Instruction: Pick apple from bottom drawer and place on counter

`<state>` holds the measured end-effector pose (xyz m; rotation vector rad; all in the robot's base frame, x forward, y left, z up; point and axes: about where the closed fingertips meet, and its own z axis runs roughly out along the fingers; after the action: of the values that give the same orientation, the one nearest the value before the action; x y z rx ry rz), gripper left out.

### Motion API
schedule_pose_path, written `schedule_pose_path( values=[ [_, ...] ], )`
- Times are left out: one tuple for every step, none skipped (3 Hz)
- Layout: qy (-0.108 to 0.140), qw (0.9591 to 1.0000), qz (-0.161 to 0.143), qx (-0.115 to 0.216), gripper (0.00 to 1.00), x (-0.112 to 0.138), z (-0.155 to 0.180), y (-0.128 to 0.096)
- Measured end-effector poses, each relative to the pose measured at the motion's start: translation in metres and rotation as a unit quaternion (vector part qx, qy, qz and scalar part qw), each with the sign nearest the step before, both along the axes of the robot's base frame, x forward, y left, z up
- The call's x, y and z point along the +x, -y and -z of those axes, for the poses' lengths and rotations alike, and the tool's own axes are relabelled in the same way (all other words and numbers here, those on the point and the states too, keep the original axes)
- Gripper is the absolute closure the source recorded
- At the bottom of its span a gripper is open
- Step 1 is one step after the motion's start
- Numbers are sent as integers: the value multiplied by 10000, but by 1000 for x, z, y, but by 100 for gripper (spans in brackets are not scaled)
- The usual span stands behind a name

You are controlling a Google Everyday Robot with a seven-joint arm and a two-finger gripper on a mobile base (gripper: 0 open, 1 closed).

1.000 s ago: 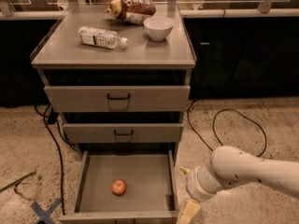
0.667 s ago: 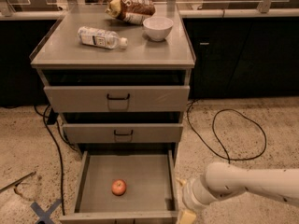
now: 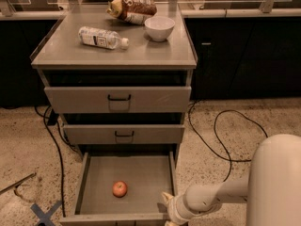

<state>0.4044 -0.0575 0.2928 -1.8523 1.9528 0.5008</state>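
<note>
The apple (image 3: 120,189), small and red-orange, lies on the grey floor of the open bottom drawer (image 3: 141,173), left of the middle and towards the front. My gripper (image 3: 168,207) is low at the bottom of the view, over the drawer's right front corner, to the right of the apple and apart from it. My pale arm reaches in from the lower right. The counter (image 3: 94,55) is the grey top of the three-drawer cabinet, above the two shut drawer fronts.
On the counter lie a plastic water bottle (image 3: 102,37), a white bowl (image 3: 159,28) and a brown snack bag (image 3: 133,9). Black cables (image 3: 221,140) run over the speckled floor on both sides of the cabinet. Blue tape marks the floor at the lower left (image 3: 44,213).
My arm has swung left and down, bringing the gripper to the drawer's right front corner. The apple has not moved.
</note>
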Motion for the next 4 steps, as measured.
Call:
schedule_pose_path(
  values=[
    [22,10000,-2,21,0,1,3,0],
    [186,9997,-112,141,0,15,12,-10],
    [482,9982,-258,265,0,35,17,-24],
    [727,9947,-566,462,0,62,32,-55]
  ],
)
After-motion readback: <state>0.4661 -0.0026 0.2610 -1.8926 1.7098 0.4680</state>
